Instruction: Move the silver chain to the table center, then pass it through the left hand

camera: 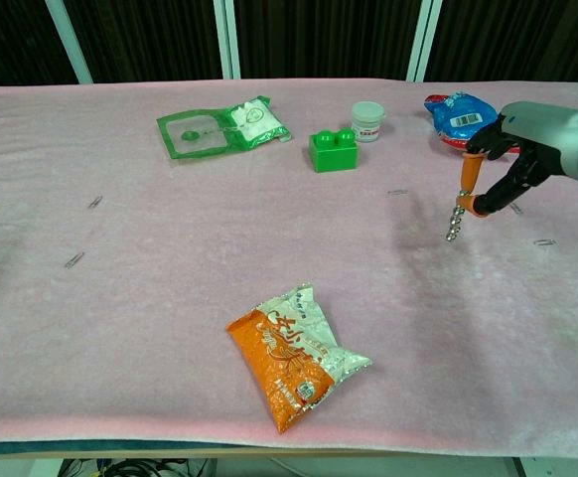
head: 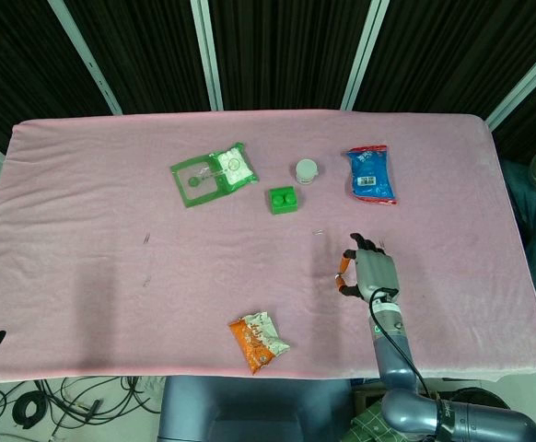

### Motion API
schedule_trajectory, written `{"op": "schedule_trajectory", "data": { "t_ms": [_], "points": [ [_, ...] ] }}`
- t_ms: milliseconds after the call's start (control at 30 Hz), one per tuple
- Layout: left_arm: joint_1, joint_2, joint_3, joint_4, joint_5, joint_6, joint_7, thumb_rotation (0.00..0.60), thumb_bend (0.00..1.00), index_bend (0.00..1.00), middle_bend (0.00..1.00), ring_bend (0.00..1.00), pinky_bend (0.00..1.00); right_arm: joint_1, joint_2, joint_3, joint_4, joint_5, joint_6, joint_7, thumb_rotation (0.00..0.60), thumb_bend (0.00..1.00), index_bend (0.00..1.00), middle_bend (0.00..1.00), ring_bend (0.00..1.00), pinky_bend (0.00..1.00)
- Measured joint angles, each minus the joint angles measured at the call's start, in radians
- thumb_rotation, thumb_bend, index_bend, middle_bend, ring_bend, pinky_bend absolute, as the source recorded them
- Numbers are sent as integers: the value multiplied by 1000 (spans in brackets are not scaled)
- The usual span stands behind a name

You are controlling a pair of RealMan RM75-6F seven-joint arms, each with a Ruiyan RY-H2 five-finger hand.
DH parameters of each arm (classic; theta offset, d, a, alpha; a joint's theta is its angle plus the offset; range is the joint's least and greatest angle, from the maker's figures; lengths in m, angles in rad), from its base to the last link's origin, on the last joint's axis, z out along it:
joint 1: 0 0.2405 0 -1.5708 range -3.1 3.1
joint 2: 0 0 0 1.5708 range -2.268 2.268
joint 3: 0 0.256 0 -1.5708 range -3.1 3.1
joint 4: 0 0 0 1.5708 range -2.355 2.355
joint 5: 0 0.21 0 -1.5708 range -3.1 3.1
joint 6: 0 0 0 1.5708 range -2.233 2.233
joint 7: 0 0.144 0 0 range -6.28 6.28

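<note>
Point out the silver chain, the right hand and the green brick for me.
silver chain (camera: pixel 453 228), chest view, dangling lower links.
right hand (camera: pixel 512 159), chest view, middle of the hand.
green brick (camera: pixel 332 151), chest view, front face.

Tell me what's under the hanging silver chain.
Only bare pink table cloth shows beneath the silver chain, which dangles from the right hand. Nothing there looks covered.

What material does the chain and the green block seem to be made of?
The silver chain hanging from the right robot hand looks like metal: small shiny silver beads. The green block looks like plastic: smooth, glossy, with moulded studs on top.
</note>
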Motion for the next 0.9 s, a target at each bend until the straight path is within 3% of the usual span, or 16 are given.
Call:
{"op": "schedule_trajectory", "data": {
  "t_ms": [433,900],
  "points": [
    [-3,-10,-8,-3,-20,0,28,600,218,81,85,0,0,51,67,61,100,45,-118,80,600,350,650,93,137,207],
    [-13,-25,-25,-6,-73,-16,73,600,218,81,85,0,0,171,51,121,287,177,-270,153,600,350,655,93,137,207]
  ]
}}
